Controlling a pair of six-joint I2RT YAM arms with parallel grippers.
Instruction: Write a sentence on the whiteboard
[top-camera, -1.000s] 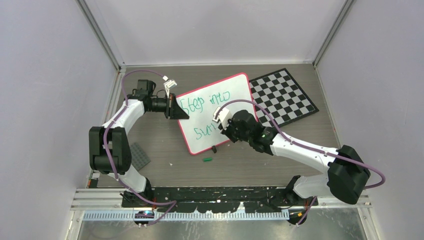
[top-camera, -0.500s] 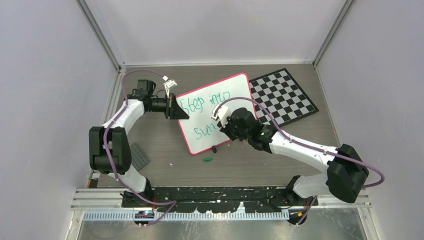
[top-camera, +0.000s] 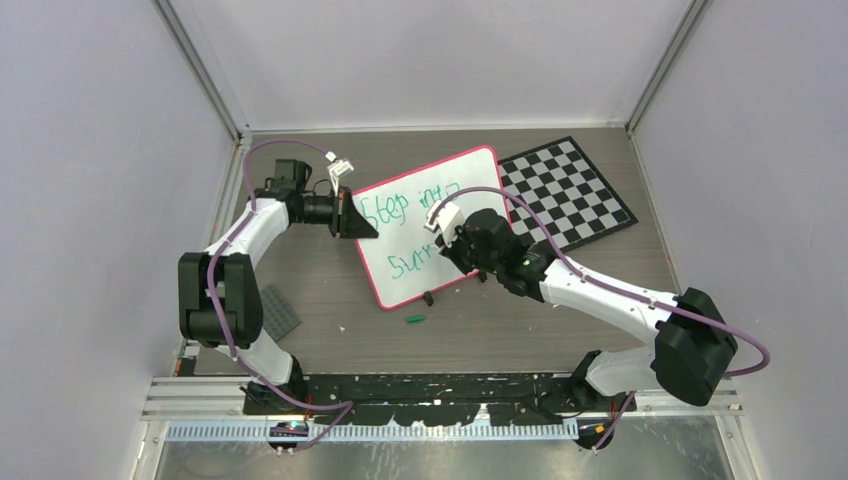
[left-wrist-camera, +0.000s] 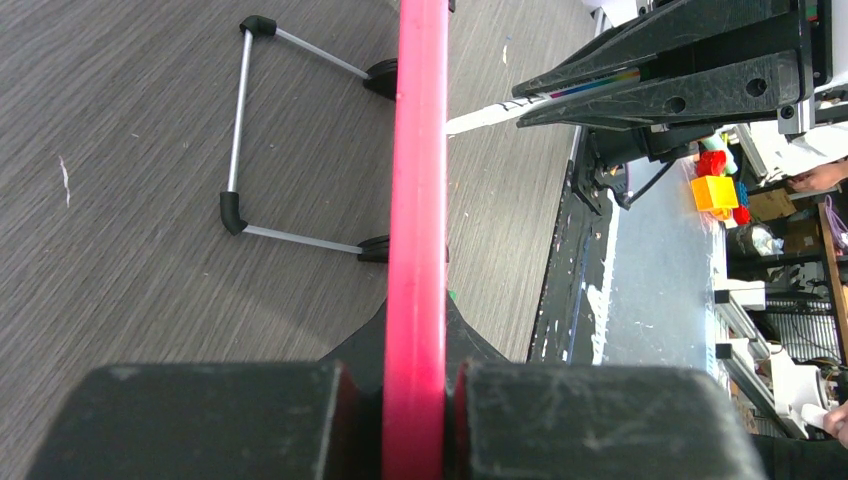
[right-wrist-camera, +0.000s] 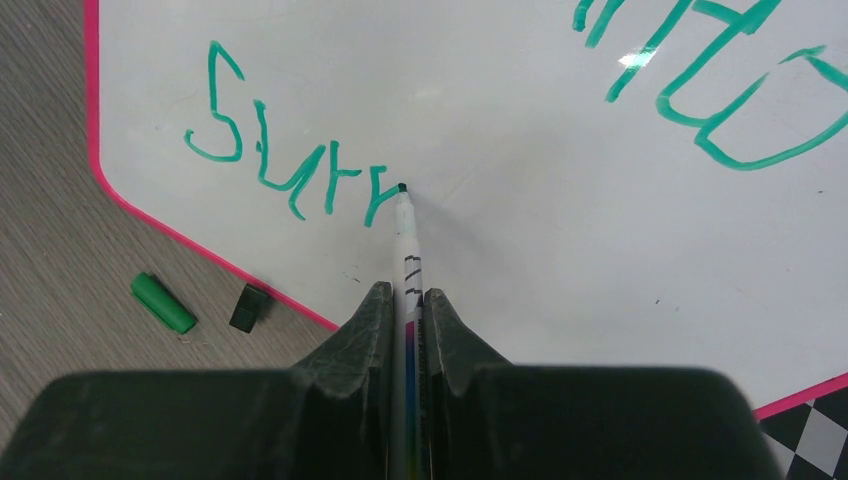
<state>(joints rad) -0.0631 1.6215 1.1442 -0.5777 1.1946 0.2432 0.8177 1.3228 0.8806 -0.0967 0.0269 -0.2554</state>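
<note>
The whiteboard (top-camera: 470, 175) with its red-pink rim stands tilted in the middle of the table. My left gripper (top-camera: 350, 213) is shut on its left edge; the left wrist view shows the rim (left-wrist-camera: 418, 200) pinched in that gripper (left-wrist-camera: 418, 400). The sentence (top-camera: 385, 208) in green reads "Step into", with "Surr" (right-wrist-camera: 290, 165) below. My right gripper (right-wrist-camera: 404, 295) is shut on a white marker (right-wrist-camera: 408, 245). The marker's tip touches the board just after the last "r". From above, the right gripper (top-camera: 455, 255) hovers over the board's lower middle.
A green marker cap (top-camera: 415, 320) and a small black clip (top-camera: 428, 297) lie by the board's near edge. A black-and-white checkered board (top-camera: 565, 195) lies to the right. A grey plate (top-camera: 280, 312) sits near the left arm. A wire stand (left-wrist-camera: 235, 130) props the board behind.
My right gripper has shifted a little to the right and away from the bases along the second line, and the green writing there has grown. The left gripper and board have stayed still.
</note>
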